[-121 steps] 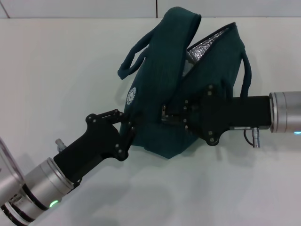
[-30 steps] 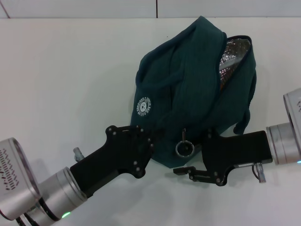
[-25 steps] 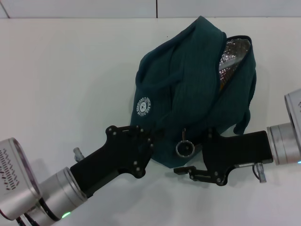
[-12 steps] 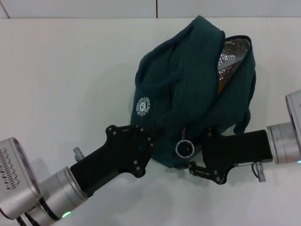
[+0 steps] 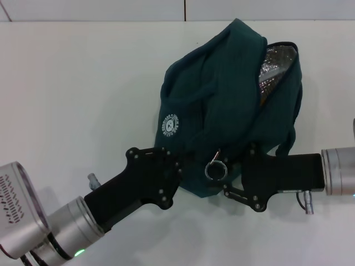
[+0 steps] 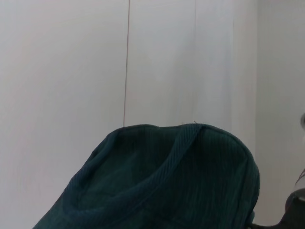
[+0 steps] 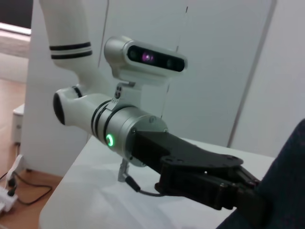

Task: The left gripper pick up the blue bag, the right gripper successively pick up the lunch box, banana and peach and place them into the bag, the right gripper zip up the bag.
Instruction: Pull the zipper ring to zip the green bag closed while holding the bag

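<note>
The blue bag (image 5: 222, 105) stands tilted in the middle of the head view, its top open at the far right so the silver lining (image 5: 275, 60) shows. My left gripper (image 5: 180, 163) is shut on the bag's lower left corner, fingertips buried in fabric. From the right, my right gripper (image 5: 223, 176) is partly open at the zipper's ring pull (image 5: 213, 169), which is tilted toward it. The bag (image 6: 162, 191) fills the lower part of the left wrist view. The right wrist view shows the left gripper (image 7: 209, 179) meeting the bag (image 7: 286, 191). Lunch box, banana and peach are hidden.
The bag and both arms sit over a white table (image 5: 72, 83), whose far edge (image 5: 111, 21) meets a pale wall. A thin orange sliver (image 5: 264, 97) shows inside the bag's opening. The left arm's wrist camera (image 7: 147, 57) appears in the right wrist view.
The right gripper's fingers, nearly shut earlier, have come down and opened a little at the ring pull. The ring pull has tilted up. The left gripper and bag have hardly moved.
</note>
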{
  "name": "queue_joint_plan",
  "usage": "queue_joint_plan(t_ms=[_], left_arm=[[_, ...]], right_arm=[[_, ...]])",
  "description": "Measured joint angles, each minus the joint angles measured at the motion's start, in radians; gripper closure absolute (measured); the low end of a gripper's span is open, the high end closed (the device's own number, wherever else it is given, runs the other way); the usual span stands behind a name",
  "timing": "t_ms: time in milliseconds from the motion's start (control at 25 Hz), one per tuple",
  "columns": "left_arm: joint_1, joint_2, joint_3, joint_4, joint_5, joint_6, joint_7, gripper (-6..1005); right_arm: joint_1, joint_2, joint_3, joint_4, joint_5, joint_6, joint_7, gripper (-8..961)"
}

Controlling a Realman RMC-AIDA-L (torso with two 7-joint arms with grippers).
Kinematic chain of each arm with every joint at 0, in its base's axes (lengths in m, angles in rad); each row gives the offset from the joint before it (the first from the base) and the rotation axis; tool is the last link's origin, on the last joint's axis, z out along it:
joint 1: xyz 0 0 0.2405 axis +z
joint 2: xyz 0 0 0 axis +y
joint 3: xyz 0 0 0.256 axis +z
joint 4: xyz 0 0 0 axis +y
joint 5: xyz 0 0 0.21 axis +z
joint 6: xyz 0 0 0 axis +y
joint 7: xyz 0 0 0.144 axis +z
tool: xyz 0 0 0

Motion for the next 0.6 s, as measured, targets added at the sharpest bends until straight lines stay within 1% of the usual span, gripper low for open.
queue_joint_plan(t_ms=[440,600], left_arm=[[0.0,0.001,0.0,0.01,0.003,-0.001,0.002,917],[0.0,0.0,0.002,0.01,0.003,-0.002,0.002,915]], right_arm=[[-0.004,0.0,-0.005,0.024,0.012,0.003,-0.004,846],[-0.013,0.0,0.003,0.025,0.012,0.006,-0.014,898]])
